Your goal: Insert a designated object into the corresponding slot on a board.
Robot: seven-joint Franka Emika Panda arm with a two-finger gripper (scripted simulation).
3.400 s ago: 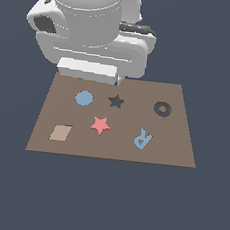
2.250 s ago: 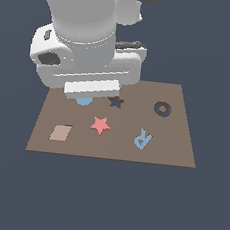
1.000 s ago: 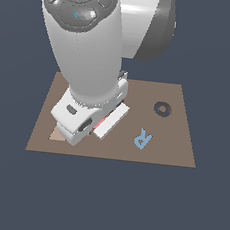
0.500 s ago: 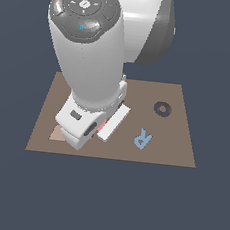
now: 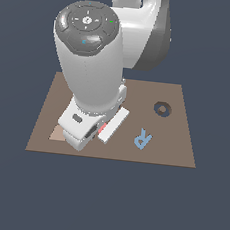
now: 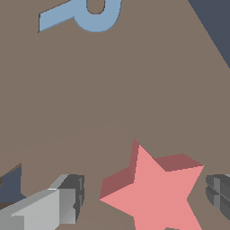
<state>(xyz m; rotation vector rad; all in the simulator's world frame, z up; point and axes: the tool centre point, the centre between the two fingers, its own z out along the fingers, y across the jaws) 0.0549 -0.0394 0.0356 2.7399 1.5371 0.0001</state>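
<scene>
The salmon-red star (image 6: 155, 193) lies flat on the brown board (image 6: 134, 90). My gripper (image 6: 143, 197) is open and low over it, with one finger (image 6: 67, 200) on each side of the star and small gaps between. In the exterior view my arm hangs over the board (image 5: 177, 143), and only a red sliver of the star (image 5: 102, 129) shows beside the gripper (image 5: 96, 131). The star-shaped slot is hidden behind the arm.
The blue letter R (image 5: 142, 139) lies on the board towards the exterior view's right of the star and also shows in the wrist view (image 6: 85, 11). The dark ring cut-out (image 5: 162, 109) is farther back. A tan square (image 5: 57, 134) peeks out by the hand. The blue disc is hidden.
My arm has swung from the board's far side forward and down over the star, now covering it, the star slot and the blue disc. The star has not moved.
</scene>
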